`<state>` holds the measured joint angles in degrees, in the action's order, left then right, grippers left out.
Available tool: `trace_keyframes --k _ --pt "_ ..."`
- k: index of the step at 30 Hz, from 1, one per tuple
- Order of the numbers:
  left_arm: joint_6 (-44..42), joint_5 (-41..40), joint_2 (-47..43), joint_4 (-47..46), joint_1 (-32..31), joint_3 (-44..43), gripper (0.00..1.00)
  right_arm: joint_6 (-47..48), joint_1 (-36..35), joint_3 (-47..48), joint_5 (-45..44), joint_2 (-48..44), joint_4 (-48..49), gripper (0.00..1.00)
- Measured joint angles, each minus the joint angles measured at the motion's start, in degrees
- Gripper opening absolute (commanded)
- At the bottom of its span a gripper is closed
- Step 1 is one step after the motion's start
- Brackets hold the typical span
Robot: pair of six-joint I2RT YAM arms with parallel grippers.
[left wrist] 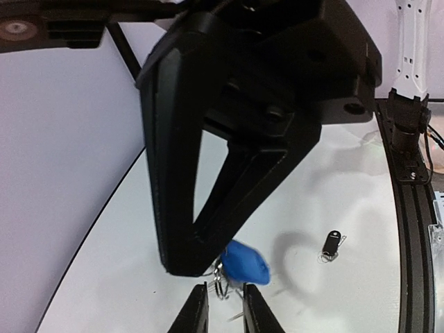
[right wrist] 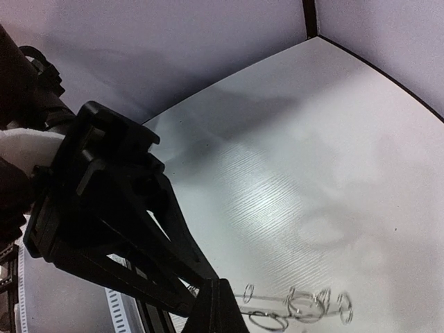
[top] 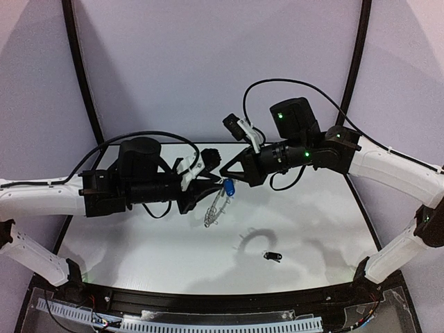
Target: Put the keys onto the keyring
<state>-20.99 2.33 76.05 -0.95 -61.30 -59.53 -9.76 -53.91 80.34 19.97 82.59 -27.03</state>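
Observation:
My right gripper (top: 223,173) is shut on the keyring (top: 216,209), which hangs above the table with its thin wire loops showing. In the right wrist view the keyring (right wrist: 305,305) runs edge-on to the right from my closed fingertips (right wrist: 220,295). The blue-headed key (top: 228,187) dangles at the top of the ring, just below the right gripper. My left gripper (left wrist: 225,295) faces it from the left, its jaws a little apart, with the ring's wire loops (left wrist: 222,281) and the blue key (left wrist: 246,263) right at its tips. The black-headed key (top: 271,256) lies alone on the table.
The white table (top: 139,243) is walled by pale curved panels with black ribs. A black rail (top: 222,302) runs along the near edge between the arm bases. The black key (left wrist: 333,244) lies to the right of both grippers, with their shadow next to it.

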Motion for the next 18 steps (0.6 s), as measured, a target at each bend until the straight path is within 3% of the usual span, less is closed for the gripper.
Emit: trace_keyframes --k 3,10,18 --pt "-0.3 1.3 1.7 0.0 0.0 -0.5 0.01 0.0 0.0 0.0 0.7 0.0 0.0 0.00" --pt "0.0 1.0 3.3 0.3 0.0 -1.5 0.01 0.0 0.1 -0.2 -0.1 0.0 -0.4 0.00" --pt "1.0 -0.5 -1.2 -4.4 0.0 4.0 0.01 -1.8 0.2 -1.9 -2.7 -0.8 -0.2 0.00"
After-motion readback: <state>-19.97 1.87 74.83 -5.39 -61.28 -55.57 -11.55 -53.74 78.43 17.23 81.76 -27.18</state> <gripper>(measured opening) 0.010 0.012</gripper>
